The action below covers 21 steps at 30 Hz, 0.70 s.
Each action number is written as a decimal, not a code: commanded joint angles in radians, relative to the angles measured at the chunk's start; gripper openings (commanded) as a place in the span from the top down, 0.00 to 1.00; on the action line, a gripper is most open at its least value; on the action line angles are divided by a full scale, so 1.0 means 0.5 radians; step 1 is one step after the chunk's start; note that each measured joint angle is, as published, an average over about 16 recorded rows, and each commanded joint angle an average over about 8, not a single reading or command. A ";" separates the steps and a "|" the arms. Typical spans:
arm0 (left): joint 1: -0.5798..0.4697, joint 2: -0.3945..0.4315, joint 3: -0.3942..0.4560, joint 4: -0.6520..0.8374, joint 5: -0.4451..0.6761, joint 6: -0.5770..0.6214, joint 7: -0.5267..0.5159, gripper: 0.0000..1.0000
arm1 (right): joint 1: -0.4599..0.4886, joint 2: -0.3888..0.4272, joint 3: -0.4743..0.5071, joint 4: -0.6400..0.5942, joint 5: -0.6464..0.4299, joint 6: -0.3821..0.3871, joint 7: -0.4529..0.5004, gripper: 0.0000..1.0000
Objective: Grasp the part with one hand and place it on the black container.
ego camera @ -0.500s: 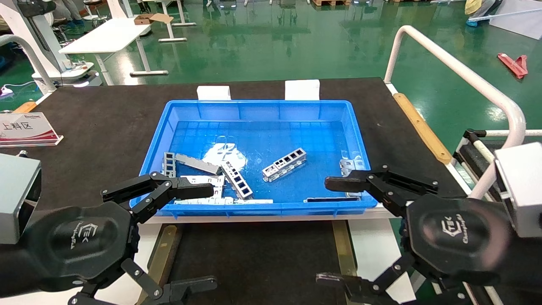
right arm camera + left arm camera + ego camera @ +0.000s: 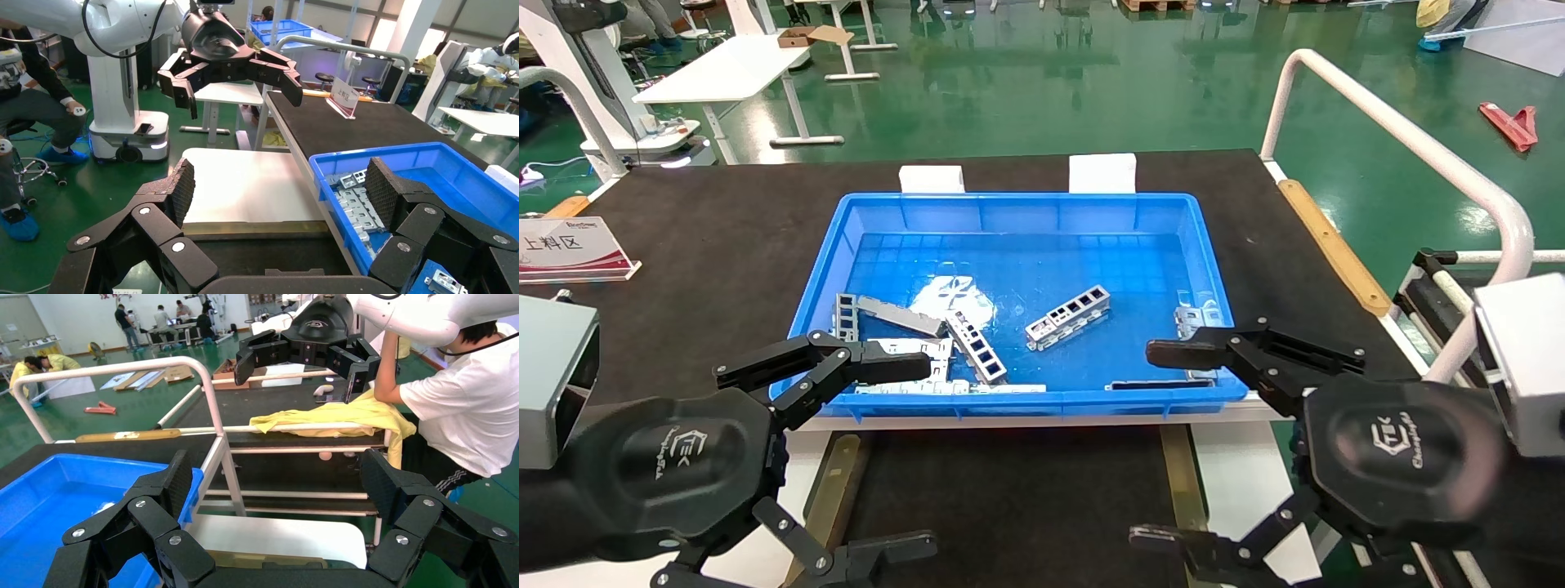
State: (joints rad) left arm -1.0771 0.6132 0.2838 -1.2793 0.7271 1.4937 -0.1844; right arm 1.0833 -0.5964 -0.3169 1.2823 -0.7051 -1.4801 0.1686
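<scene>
Two grippers: I have both hanging at the near edge of the scene, nothing picked yet.
Progress: none of the task is done, as I judge it — grasp, lift and placing are all left.
The part (image 2: pixel 1067 317): lies alone on the floor of the blue bin (image 2: pixel 1026 204), right of middle, skewed, touching no other metal.
Other metal: a similar windowed bracket (image 2: pixel 977 347) sits among flat notched plates (image 2: pixel 910 349) in the near-left of the bin; more pieces lie at the right wall.
The black container (image 2: pixel 1009 490): nearer than the bin, between my two arms, brass-coloured strips (image 2: pixel 1178 474) along its left and right sides; no part lies on the stretch I can see.
Left gripper (image 2: pixel 919 453): fingers spread wide, holding nothing, its far finger over the bin's near-left corner.
Right gripper (image 2: pixel 1160 445): fingers equally far apart, empty, its far finger over the bin's near-right corner — I'd judge it slightly the closer to the lone part.
</scene>
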 commanded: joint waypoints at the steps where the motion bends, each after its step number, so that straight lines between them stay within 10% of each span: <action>1: 0.000 0.000 0.000 0.000 0.000 0.000 0.000 0.00 | -0.001 -0.001 0.004 0.000 -0.003 -0.002 0.002 0.00; 21: -0.001 -0.001 0.003 0.000 -0.002 -0.001 0.001 0.00 | -0.010 -0.016 0.041 0.002 -0.028 -0.017 0.021 0.00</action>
State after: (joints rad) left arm -1.0774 0.6126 0.2852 -1.2792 0.7262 1.4931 -0.1837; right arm 1.0785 -0.6045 -0.2966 1.2833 -0.7190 -1.4886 0.1790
